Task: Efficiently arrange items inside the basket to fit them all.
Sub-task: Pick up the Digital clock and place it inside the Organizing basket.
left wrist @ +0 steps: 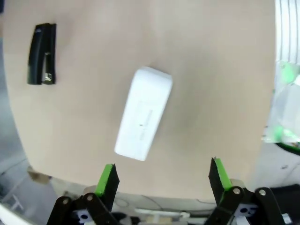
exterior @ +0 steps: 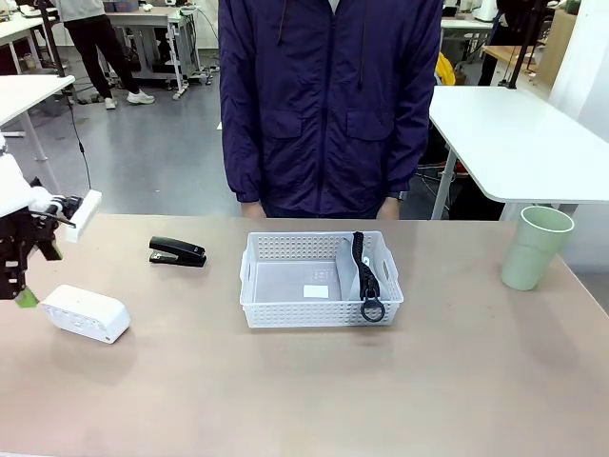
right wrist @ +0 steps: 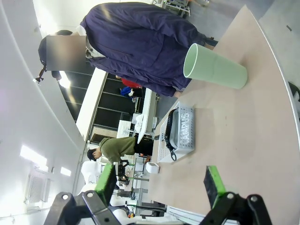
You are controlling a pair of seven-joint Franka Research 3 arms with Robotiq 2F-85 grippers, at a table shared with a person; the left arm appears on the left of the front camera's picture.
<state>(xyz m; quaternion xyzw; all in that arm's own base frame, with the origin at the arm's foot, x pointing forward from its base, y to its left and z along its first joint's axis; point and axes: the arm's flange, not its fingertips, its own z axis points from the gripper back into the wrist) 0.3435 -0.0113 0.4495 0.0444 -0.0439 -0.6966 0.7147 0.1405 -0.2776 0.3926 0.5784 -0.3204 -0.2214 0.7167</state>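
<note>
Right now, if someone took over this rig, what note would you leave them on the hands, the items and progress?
The left hand is open and empty, poised near the small white rectangular box at the table's left side.
The right hand is open and empty, away from the items.
Done: the grey zip pouch with black strap is in the shallow white perforated plastic basket, against its right wall.
Left: the box, the black stapler left of the basket, and the upright pale green cup far right are all out on the table.
</note>
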